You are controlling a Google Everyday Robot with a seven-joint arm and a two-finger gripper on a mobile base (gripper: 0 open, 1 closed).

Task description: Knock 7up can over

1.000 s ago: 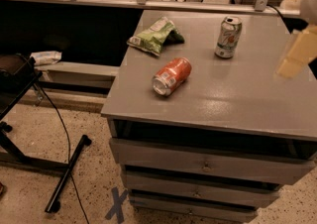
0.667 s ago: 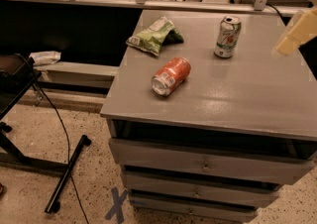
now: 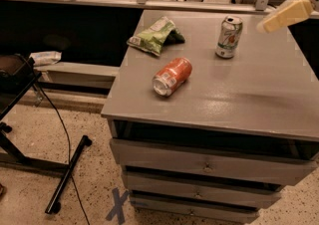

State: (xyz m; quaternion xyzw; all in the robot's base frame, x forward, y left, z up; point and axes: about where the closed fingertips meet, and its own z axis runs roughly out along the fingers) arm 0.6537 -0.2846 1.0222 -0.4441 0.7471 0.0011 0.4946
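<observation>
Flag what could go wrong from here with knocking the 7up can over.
The 7up can stands upright near the table's far edge, so a push away from the camera might send it off the back. The gripper hangs to the can's right, apparently higher than it; a sweep at that height might miss. Knocked leftward, the can could roll toward the snack bag.

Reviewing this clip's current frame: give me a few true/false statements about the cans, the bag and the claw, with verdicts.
1. The 7up can stands upright. True.
2. The orange-red can stands upright. False: it lies on its side.
3. The claw touches the 7up can. False: it is apart from the can, at the upper right of the view.
4. The snack bag lies on the table. True.
</observation>
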